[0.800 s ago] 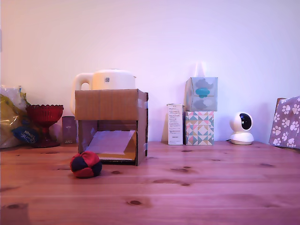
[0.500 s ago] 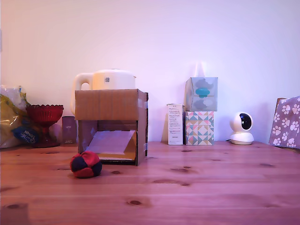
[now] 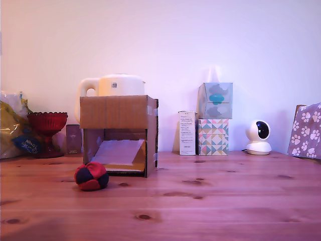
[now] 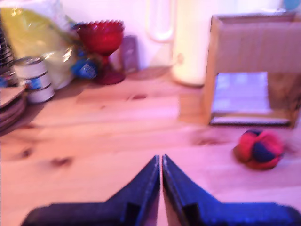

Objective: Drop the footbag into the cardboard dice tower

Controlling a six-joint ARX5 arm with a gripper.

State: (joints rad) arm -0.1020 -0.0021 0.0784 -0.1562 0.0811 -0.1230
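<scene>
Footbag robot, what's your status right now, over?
Gripper shut, empty, above bare table. Footbag on the table in front of the cardboard dice tower, untouched. Nothing between gripper and footbag.

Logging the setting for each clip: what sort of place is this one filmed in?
Most likely a home, perhaps a kitchen or dining table. A knotty wooden table stands against a plain wall, with a white kettle, stacked tissue boxes, a red glass goblet and small tins.
</scene>
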